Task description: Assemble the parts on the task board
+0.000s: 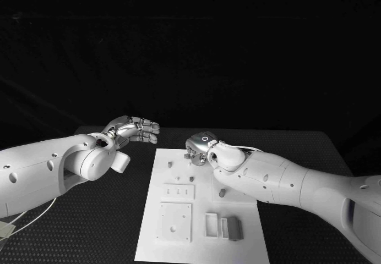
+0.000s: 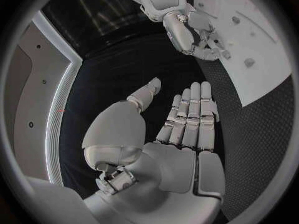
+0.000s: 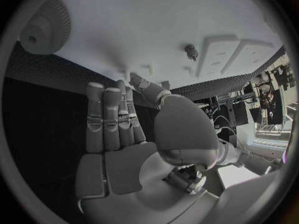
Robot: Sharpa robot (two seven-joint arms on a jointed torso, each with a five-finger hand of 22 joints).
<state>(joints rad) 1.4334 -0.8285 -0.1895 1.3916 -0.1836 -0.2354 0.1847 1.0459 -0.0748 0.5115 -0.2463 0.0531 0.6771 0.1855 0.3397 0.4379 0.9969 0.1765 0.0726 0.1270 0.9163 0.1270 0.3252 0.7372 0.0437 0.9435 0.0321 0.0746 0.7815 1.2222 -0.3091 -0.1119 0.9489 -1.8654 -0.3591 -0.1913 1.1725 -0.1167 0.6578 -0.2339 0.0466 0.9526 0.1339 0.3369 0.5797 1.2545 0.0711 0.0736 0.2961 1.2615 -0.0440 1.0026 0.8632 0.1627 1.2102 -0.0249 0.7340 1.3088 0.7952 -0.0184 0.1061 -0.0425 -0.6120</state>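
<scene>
While my right hand (image 1: 203,147) hovers over the upper part of the board (image 1: 176,242), centre frame, fingers close together and part open with nothing in them, I judge assembly barely begun. Several small parts (image 1: 222,192) lie loose on the board's middle, and a grey block (image 1: 232,228) sits lower right. My left hand (image 1: 135,130), upper left of the board over the table (image 1: 317,148), is spread and empty too.
</scene>
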